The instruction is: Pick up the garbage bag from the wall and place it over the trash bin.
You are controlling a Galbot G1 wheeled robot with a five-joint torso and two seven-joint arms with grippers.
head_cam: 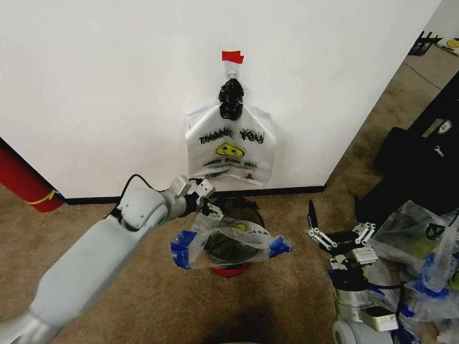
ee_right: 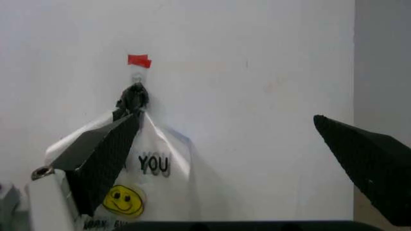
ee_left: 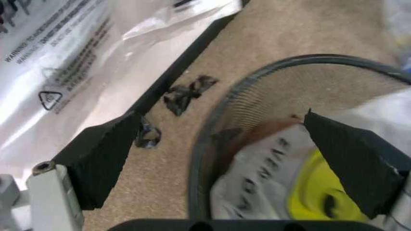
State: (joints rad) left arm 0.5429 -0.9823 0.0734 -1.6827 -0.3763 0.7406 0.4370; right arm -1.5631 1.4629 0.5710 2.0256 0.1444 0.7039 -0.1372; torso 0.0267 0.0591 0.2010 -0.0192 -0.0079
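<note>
Now left gripper (head_cam: 209, 206) at the trash bin (head_cam: 228, 271) rim, jaws wide, empty; garbage bag (head_cam: 226, 244) draped over — only partly covering the rim. Right gripper (head_cam: 337, 240) idle, jaws wide.

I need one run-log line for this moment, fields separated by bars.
garbage bag: draped over trash bin | left pincer: open, at bin rim | right pincer: open, idle | wall: THANK YOU bag on hook

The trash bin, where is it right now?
In the head view the trash bin stands on the carpet below the hanging THANK YOU bag, draped with the garbage bag, the left gripper beside it.
</note>
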